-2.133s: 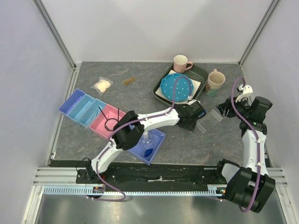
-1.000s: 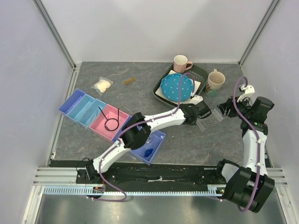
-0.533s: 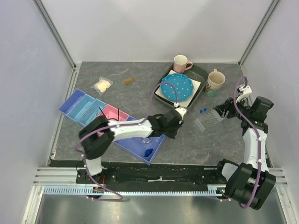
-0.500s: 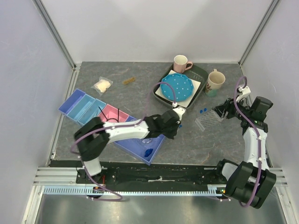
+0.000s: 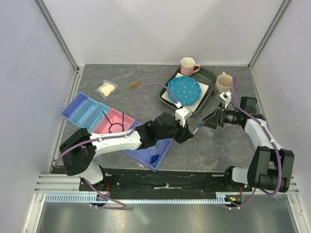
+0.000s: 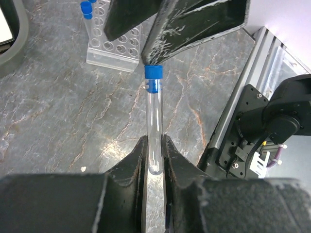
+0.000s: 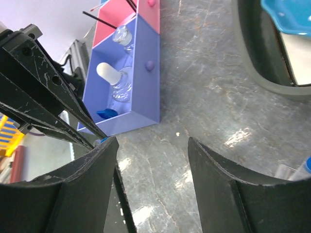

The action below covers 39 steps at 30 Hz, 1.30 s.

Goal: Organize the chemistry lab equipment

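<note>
My left gripper (image 5: 190,131) is shut on a clear tube with a blue cap (image 6: 154,80). It holds the tube out level, above the table, and its fingers (image 6: 138,155) clamp the tube's round bottom end. My right gripper (image 5: 205,124) is open and faces the tube from the right. One of its fingertips (image 6: 160,48) is right at the cap. In the right wrist view, the cap (image 7: 102,141) peeks out beside the left finger (image 7: 95,170). The clear tube rack (image 6: 114,46) stands behind, holding blue-capped tubes (image 6: 86,9).
A purple bin (image 7: 146,82) holds little bottles (image 7: 116,80) and a blue hexagonal piece (image 5: 154,158). The pink bin (image 5: 112,124) holds the wire ring and sticks. A bag of white wads (image 5: 106,89) lies at the back left. A dark tray (image 5: 206,75) with a blue dotted plate (image 5: 183,90) and two mugs (image 5: 223,83) stands at the back.
My left gripper took a tube from the rack, pulled back, and now holds it out to the right. My right arm swung in from the right edge, and its open fingers now meet the cap.
</note>
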Each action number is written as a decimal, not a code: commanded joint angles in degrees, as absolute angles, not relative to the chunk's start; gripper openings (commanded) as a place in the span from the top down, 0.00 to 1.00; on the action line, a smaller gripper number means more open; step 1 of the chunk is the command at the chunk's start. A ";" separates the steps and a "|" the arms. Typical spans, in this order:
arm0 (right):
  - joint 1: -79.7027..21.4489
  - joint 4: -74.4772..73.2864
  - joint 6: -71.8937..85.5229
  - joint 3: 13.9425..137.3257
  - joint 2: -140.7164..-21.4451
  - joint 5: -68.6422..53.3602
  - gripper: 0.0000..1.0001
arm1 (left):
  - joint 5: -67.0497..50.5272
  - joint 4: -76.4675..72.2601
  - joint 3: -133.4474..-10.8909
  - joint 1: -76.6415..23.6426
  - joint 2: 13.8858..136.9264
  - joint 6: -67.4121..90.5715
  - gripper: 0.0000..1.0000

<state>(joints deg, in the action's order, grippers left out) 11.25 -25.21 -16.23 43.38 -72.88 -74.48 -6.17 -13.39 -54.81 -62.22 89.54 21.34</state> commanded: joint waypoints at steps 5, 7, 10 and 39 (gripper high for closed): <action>9.67 -39.27 -29.70 49.65 -76.90 -81.65 0.33 | -7.29 -16.79 -61.61 -62.31 92.45 19.86 0.93; 9.58 -42.36 -32.60 50.53 -77.17 -81.82 0.33 | -7.21 -16.09 -62.22 -62.31 92.81 19.86 0.93; 9.67 -44.12 -34.01 50.97 -77.26 -82.35 0.33 | -6.77 -15.29 -63.45 -62.31 93.60 19.51 0.93; 10.99 -49.92 -40.25 52.73 -73.92 -80.95 0.17 | -8.44 -10.29 -66.62 -62.31 96.41 16.61 0.96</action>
